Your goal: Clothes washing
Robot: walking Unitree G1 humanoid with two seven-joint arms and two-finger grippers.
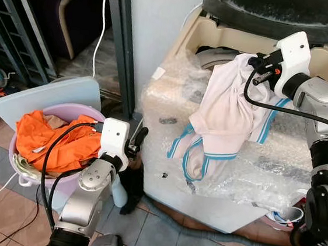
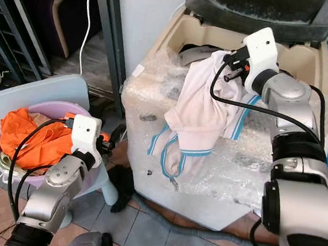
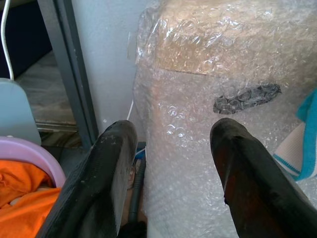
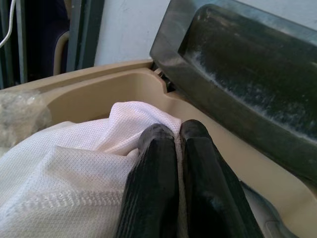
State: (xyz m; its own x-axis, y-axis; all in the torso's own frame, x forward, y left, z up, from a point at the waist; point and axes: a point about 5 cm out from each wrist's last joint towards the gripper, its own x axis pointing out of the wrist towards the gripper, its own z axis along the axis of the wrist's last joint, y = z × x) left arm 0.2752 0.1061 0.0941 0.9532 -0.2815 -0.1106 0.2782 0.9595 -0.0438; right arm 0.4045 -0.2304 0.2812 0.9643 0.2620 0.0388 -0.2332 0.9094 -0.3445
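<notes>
The right gripper (image 1: 256,67) pinches a white blue-trimmed shirt (image 1: 226,115) at the washing machine (image 1: 178,95) opening's front rim — fabric draping down the bubble-wrapped front. The left gripper (image 3: 171,163), fingers spread wide and empty, hangs between machine and laundry basket (image 1: 21,172) of orange clothes (image 1: 56,141).

A white shirt (image 1: 226,115) with blue-striped trim hangs pinched at its top edge in the right hand (image 4: 176,136), just above the front rim of the open beige washing machine (image 1: 188,34); its lower part drapes down over the bubble wrap on the machine's front. Orange clothes (image 1: 53,141) lie heaped in a lilac laundry basket (image 1: 94,114) on a light-blue chair, left of the machine.
</notes>
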